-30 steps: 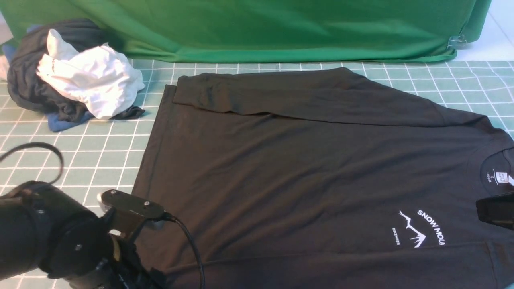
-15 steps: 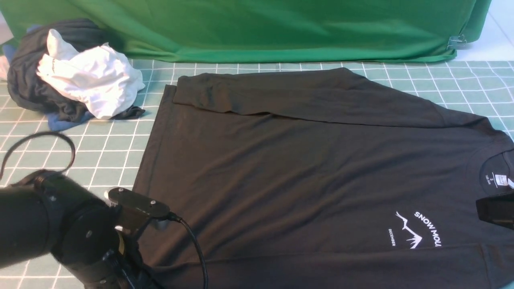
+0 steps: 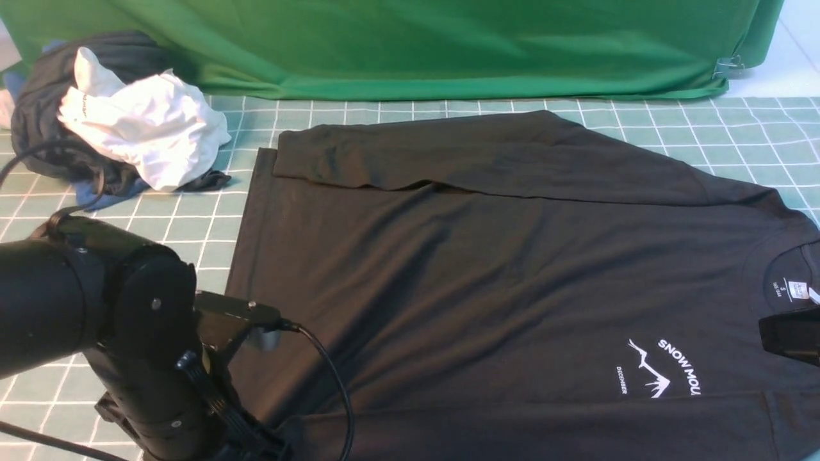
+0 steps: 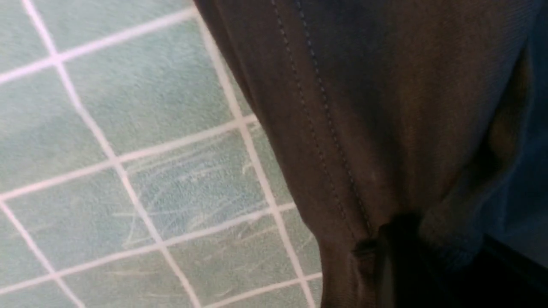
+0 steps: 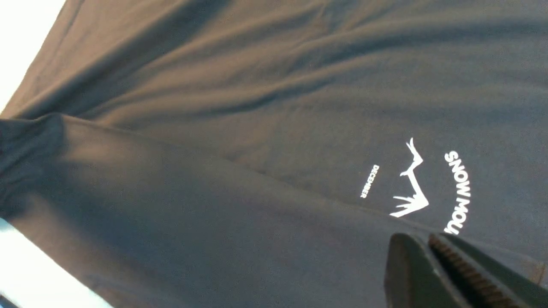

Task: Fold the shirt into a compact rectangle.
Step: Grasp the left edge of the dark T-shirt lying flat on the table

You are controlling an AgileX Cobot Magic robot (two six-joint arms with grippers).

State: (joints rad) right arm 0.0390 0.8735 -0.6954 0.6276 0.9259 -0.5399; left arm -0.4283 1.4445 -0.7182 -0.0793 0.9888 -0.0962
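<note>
The black shirt (image 3: 487, 256) lies spread on the checked mat, far sleeve folded across its body. Its white mountain print (image 3: 663, 371) and neck label (image 3: 797, 289) are at the right. My left arm (image 3: 147, 358) stands over the shirt's near-left corner and hides its own jaws there. In the left wrist view my left gripper (image 4: 398, 239) is shut on the stitched hem of the shirt (image 4: 385, 107), the cloth bunched at the dark fingers. My right gripper (image 3: 791, 336) is at the right edge. Its jaws (image 5: 424, 239) are shut well above the shirt (image 5: 257, 107) beside the print (image 5: 428, 188); cloth between them cannot be made out.
A heap of dark and blue clothes (image 3: 51, 128) with a white garment (image 3: 141, 121) on top sits at the back left. A green cloth backdrop (image 3: 416, 45) closes the far side. The checked mat (image 3: 160, 230) shows left of the shirt. The left arm's cable (image 3: 333, 384) loops over the hem.
My left arm has risen and swung forward over the near-left corner, with the hem now bunched in its jaws. The shirt's left edge and print have slid slightly. The right gripper has stayed put.
</note>
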